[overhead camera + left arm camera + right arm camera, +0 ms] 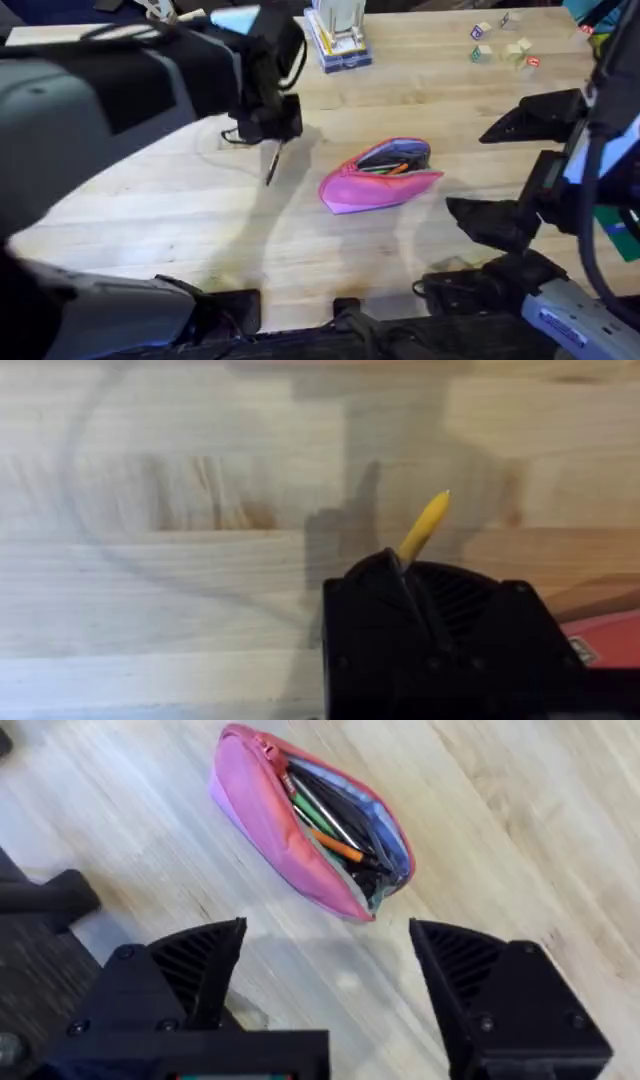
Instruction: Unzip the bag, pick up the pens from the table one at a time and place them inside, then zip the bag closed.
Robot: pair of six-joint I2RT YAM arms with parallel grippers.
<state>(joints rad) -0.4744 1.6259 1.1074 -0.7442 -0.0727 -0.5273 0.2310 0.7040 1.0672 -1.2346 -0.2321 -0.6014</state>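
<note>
The pink bag lies unzipped on the table, right of centre, its mouth gaping. In the right wrist view the bag holds several pens, among them an orange one and a green one. My left gripper hangs over the table left of the bag, shut on a yellow pen that points down from it. The left wrist view shows that pen sticking out past the shut left gripper. My right gripper stands open just right of the bag, and its own view shows this right gripper with nothing between the fingers.
A stack of white and blue boxes stands at the back centre. Several small coloured blocks lie at the back right. A green object sits at the right edge. Bare wood spreads in front of the bag.
</note>
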